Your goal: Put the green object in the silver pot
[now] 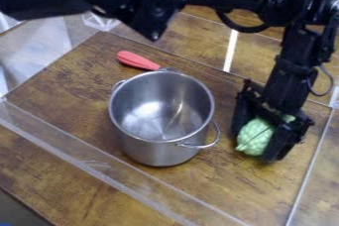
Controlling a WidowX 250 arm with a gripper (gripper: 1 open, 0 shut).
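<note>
Table (pixel 79 185): dark wood, clear low walls round edges. Arm reaches in from top, black, partly blurred. Pot (pixel 163 118): shiny steel, upright at centre, nothing visible inside, loop handle facing right. Gripper (pixel 268 131): pointing steeply down right of pot, jaws spread wide, one either side of green vegetable (pixel 256 136). Vegetable rests on table just right of pot. Red rounded handle (pixel 138 60) lies behind pot.

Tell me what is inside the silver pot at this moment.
Nothing: the silver pot shows only its bare shiny floor and inner wall. The green object lies outside on the table, between the open gripper's fingers. The near inner wall is hidden.
</note>
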